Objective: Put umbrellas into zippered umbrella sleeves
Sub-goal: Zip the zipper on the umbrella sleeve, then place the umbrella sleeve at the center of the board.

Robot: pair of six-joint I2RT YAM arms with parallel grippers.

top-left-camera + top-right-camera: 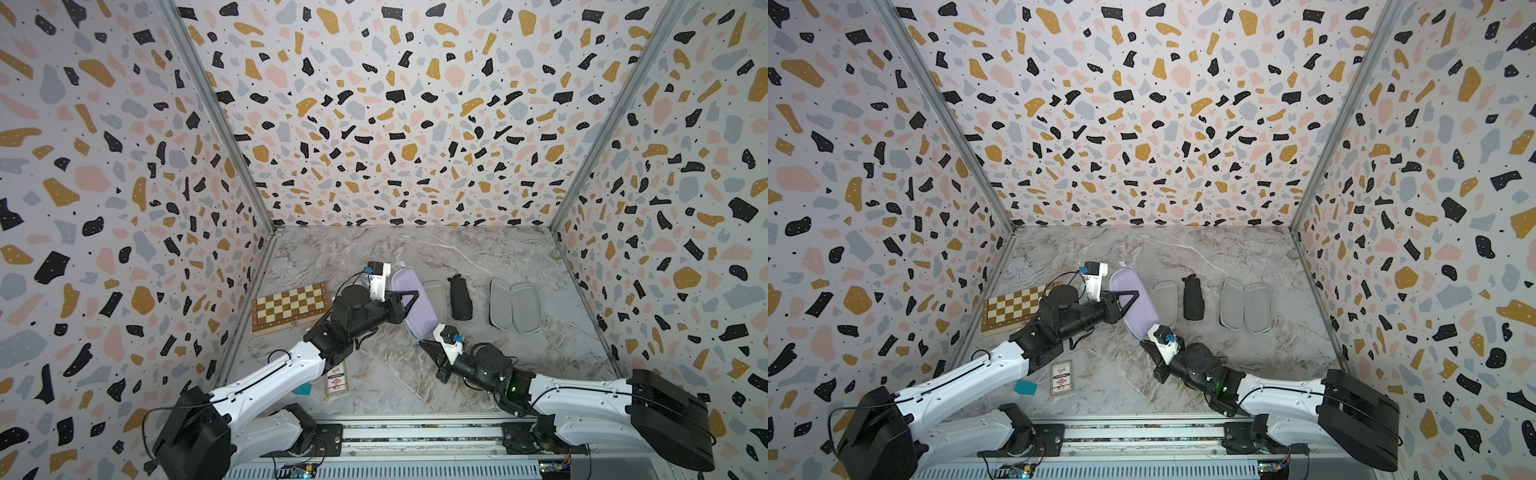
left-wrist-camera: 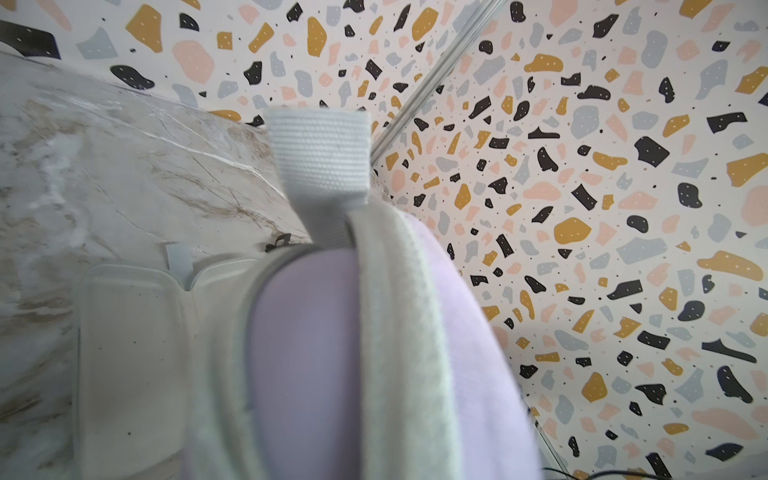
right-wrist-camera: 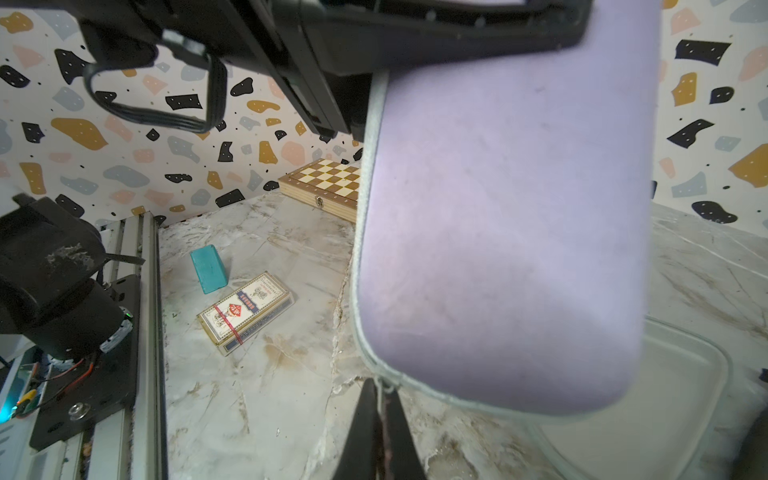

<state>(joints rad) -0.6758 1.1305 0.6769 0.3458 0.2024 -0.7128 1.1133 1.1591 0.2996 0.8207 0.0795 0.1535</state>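
Above the marble table (image 1: 399, 386), left of centre, the lilac sleeve (image 1: 420, 316) is found folded together, its white zip edge showing in the left wrist view (image 2: 399, 332). It is clasped across its middle by the left gripper (image 1: 404, 302), whose black jaws are closed against both of its sides. At the sleeve's near end the right gripper (image 3: 380, 401) is clenched, its tips set right against the zip edge; whether a zip pull is pinched cannot be told. Just beside the sleeve, on its far side from the left arm, a grey-lined open half (image 1: 434, 293) is seen, then the black umbrella (image 1: 460, 299), and well apart an open sleeve (image 1: 515, 307).
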